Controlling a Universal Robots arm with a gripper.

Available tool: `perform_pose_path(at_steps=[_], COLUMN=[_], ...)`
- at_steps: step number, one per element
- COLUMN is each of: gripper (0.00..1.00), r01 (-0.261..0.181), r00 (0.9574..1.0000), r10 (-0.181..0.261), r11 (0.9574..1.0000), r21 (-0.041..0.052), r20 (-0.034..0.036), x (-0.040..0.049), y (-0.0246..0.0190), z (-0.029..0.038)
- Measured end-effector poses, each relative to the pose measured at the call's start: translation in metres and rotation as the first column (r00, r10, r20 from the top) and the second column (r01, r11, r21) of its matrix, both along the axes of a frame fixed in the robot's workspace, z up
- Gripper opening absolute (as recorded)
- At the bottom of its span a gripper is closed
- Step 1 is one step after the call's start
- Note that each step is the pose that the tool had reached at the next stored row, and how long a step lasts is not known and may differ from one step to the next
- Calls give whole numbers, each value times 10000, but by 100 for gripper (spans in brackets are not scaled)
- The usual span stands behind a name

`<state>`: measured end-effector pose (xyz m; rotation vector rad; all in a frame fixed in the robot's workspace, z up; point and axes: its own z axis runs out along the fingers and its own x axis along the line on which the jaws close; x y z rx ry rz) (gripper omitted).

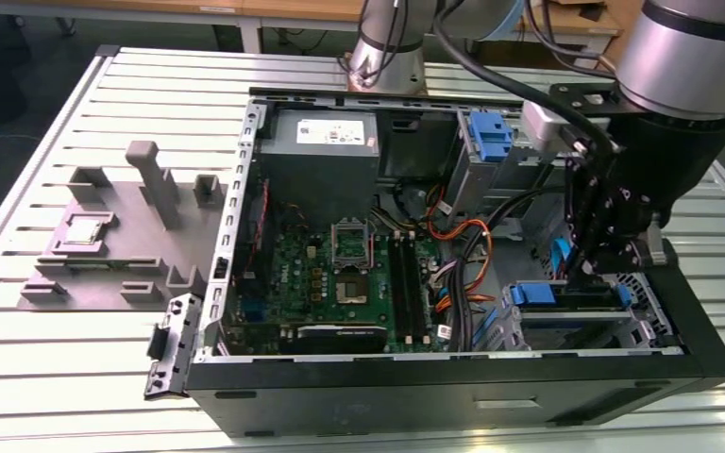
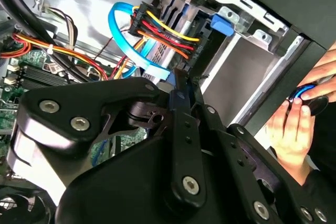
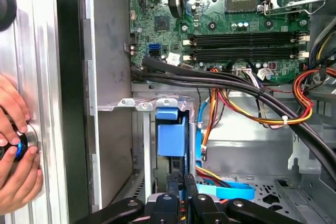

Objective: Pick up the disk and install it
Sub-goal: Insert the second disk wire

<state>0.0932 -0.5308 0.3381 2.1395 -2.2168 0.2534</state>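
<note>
- The robot arm's gripper [image 1: 615, 274] hangs low inside an open black computer case [image 1: 463, 377] that lies on a slatted metal table [image 1: 35, 349], over the drive bay at the corner on the exterior view's right.
- The disk [image 3: 171, 139], seen by its blue plastic rail and tab, stands on edge in the metal drive cage [image 3: 157, 104], directly ahead of the gripper in the first wrist view.
- In both wrist views the gripper's black fingers [image 3: 174, 192] sit close together, reaching in at the disk's near edge; whether they pinch it or merely touch it cannot be told.
- In the second wrist view a bundle of red, yellow and black power wires [image 2: 163, 32] and a flat blue data cable [image 2: 123, 40] curve in beside the bay, just beyond the fingertips.
- The green motherboard [image 1: 337, 274] with its empty processor socket covers the left part of the case floor in the exterior view; a grey power-supply box [image 1: 325, 142] sits in the far corner.
- A grey fixture tray [image 1: 110, 245] rests on the table at the exterior view's left, right beside the case.
- A person's hand [image 3: 16, 150] rests on a round blue-lit control at the table's edge.
</note>
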Motion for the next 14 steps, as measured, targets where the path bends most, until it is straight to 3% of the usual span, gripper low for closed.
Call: perform_pose_path(at_steps=[2, 7, 8, 14], gripper=[16, 16, 16, 16], r01=[-1, 0, 0, 19], r00=[10000, 10000, 10000, 10000], r10=[1, 0, -1, -20], r11=[10000, 9974, 9970, 9969], r21=[91, 720, 776, 783], r20=[5, 4, 5, 4], x=[1, 0, 1, 18], y=[-26, -92, -99, -121], z=[0, -2, -2, -2])
